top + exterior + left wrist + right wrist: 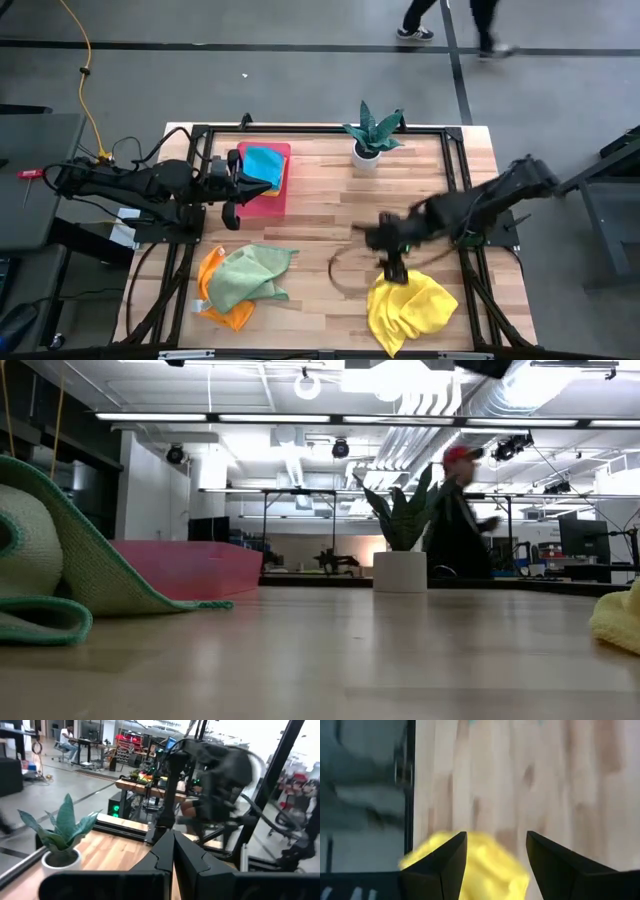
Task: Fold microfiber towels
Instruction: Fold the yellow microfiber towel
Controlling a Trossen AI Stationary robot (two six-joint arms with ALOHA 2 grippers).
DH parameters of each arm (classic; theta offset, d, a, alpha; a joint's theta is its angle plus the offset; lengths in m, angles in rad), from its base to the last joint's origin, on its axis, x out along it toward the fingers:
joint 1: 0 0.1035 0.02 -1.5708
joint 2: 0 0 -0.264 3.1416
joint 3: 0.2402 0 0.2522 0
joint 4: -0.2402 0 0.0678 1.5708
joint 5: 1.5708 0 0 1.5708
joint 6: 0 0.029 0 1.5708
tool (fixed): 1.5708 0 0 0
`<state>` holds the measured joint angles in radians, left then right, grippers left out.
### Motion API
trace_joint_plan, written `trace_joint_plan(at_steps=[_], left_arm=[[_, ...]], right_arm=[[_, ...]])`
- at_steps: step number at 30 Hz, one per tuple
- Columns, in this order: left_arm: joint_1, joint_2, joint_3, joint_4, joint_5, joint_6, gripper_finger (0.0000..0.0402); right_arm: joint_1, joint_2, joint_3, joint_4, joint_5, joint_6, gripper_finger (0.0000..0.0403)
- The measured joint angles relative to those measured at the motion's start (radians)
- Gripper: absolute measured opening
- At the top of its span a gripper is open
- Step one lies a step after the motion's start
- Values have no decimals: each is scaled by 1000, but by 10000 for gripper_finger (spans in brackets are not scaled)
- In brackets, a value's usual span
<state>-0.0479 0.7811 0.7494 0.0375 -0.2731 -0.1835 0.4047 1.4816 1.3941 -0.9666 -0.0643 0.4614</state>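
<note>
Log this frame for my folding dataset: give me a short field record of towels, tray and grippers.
yellow towel: crumpled, near table edge, right side
light green towel: crumpled, lying over orange towel
teal towel: on pink tray, yellow cloth under it
right gripper: open, above yellow towel
left gripper: shut, empty, above the tray
potted plant: upright, far edge

A pink tray (268, 195) sits under the left claw's tip, at the table's (330, 215) far left. A white-potted plant (370, 135) stands at the far edge, well up-table from the right claw. Beyond the table, a person (455, 510) in a red cap passes; legs (450, 25) show on the grey floor
</note>
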Motion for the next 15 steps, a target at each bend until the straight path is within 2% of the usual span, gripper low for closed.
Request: trace_joint_plan(at_steps=[5, 12, 15], left_arm=[[0, 0, 0, -22, -31, 68, 0], [0, 0, 0, -42, -80, 154, 0], [0, 0, 0, -42, -82, 174, 4]], right_arm=[[153, 168, 133, -102, -21, 209, 197], [299, 362, 236, -98, -21, 682, 197], [336, 436, 260, -90, -52, 904, 197]])
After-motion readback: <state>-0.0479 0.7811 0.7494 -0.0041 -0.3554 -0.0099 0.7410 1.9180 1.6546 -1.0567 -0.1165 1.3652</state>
